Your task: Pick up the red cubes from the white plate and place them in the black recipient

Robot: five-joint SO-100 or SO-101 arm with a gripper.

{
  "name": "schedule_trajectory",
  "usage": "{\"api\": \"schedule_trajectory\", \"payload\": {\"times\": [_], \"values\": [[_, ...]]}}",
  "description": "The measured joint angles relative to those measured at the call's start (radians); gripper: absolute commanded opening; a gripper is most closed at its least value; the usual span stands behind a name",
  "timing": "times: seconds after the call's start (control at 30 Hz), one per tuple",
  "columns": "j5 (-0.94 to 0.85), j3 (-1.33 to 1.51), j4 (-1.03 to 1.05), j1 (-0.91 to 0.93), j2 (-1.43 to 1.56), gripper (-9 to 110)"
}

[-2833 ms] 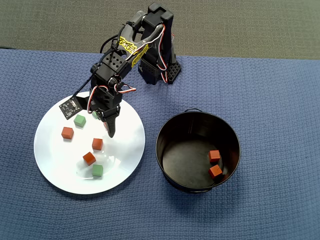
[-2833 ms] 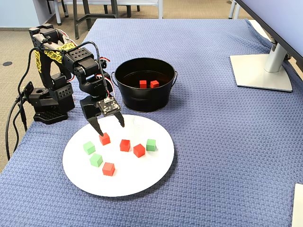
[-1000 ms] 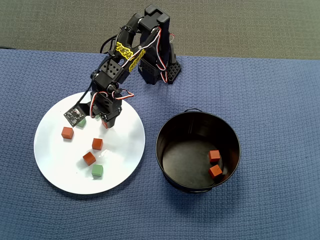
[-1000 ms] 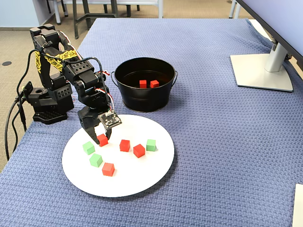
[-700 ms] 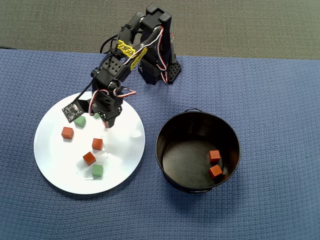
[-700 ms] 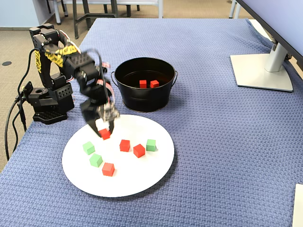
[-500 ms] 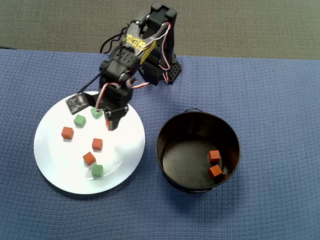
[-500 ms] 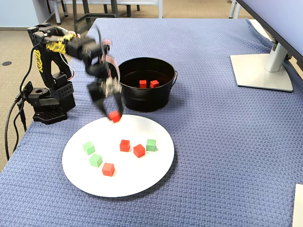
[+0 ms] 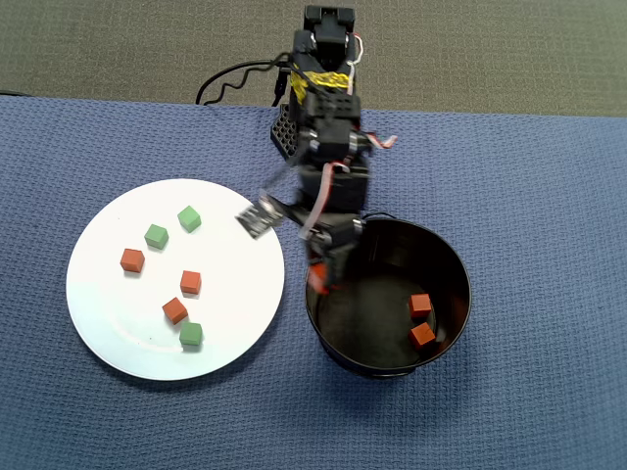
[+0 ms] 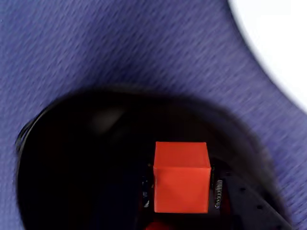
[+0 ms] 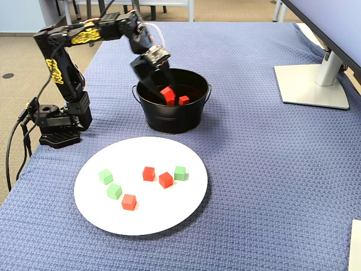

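Black two-finger gripper (image 11: 167,96) clamped on small orange-red cube (image 10: 182,176), hanging over round black metal pot (image 9: 453,264) near 9 o'clock rim in overhead view. Two more red cubes (image 9: 420,305) inside pot around 4 o'clock. Three red ones (image 11: 165,179) plus three green cubes (image 11: 114,191) on big glossy white plate (image 11: 169,217).

In the overhead view the arm (image 9: 328,147) leans over the black recipient (image 9: 453,269) from its far-left rim, blocking that side; the pot's right and near rim stand open. Two red cubes (image 9: 420,319) lie on its floor at right. The white plate (image 9: 108,323) sits just left of the pot, nearly touching, cubes scattered mid-plate. The tabletop (image 9: 549,196) right of the pot is open.
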Motion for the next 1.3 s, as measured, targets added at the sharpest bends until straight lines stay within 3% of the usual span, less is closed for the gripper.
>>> {"api": "schedule_trajectory", "payload": {"times": [0.07,0.17,0.23,0.47,0.73,0.9,1.3], "values": [[0.038,-0.029,0.0,-0.054,-0.04,4],[0.064,-0.051,0.014,-0.127,-0.091,34],[0.064,-0.051,0.02,-0.164,-0.109,37],[0.037,-0.081,0.055,-0.038,-0.11,30],[-0.026,-0.143,0.112,0.373,-0.109,19],[-0.029,-0.161,0.112,0.577,-0.239,21],[-0.028,-0.316,0.112,0.657,-0.572,21]]}}
